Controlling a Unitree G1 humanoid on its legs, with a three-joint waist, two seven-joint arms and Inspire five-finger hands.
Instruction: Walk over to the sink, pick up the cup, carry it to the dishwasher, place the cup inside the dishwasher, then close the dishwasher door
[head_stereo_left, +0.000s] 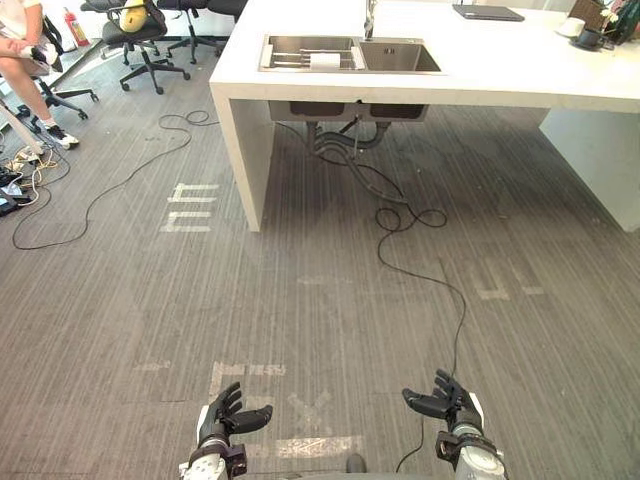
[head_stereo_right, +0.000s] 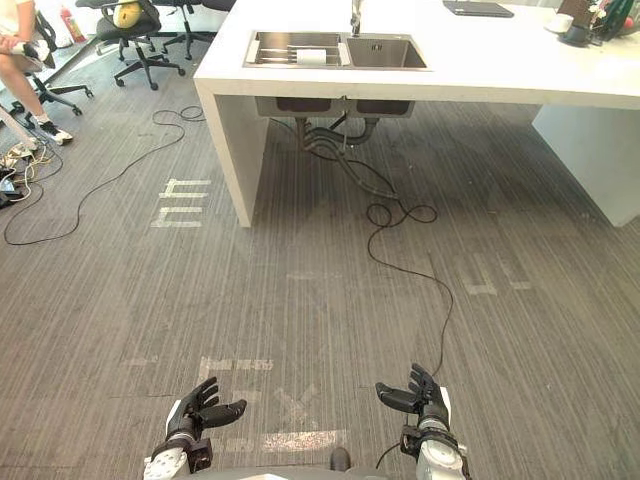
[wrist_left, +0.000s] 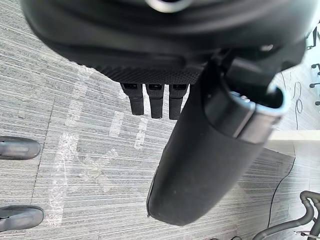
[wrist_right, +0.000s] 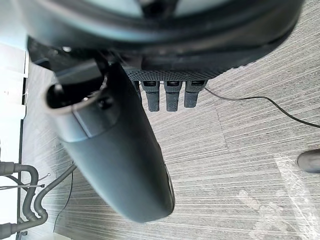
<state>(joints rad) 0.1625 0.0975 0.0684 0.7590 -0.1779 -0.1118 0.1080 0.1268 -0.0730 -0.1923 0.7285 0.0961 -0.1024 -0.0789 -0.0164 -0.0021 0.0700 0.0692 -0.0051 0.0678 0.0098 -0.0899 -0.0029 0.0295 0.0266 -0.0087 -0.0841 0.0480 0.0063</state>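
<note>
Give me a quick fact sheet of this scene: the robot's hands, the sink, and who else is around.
Left robot hand: open, empty, well above the carpet
Right robot hand: open, empty, well above the carpet
Sink: two basins in the white counter, ahead across the floor
In sink: small white item, too small to identify
Person: seated, far left
Office chairs: far left, near the counter's end

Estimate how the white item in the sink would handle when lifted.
The white item is small within the sink, so probably light. Its crisp outline suggests rigid. Sitting in a basin, it may be wet, slippery.
</note>
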